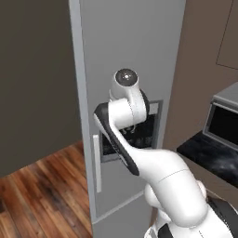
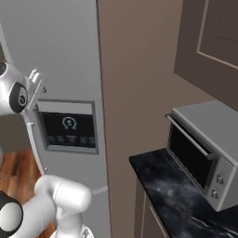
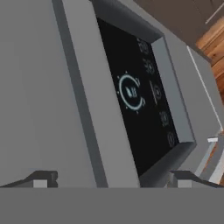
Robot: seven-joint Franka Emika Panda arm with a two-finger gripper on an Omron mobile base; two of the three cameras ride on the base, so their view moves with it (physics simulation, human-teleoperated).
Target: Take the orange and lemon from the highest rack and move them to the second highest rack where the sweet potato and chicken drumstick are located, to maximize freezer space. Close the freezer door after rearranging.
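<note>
Brown kitchen walls, wood floor (image 1: 42, 190), black counter (image 2: 176, 195); wide-open tool (image 3: 111, 179) before the closed grey freezer (image 1: 130, 46).

Base views flank the freezer (image 1: 130, 46) — hand view close.

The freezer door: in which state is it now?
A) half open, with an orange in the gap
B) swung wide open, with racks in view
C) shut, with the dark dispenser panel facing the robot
C: the freezer door is flush and shut, and the dispenser panel faces the hand camera.
</note>
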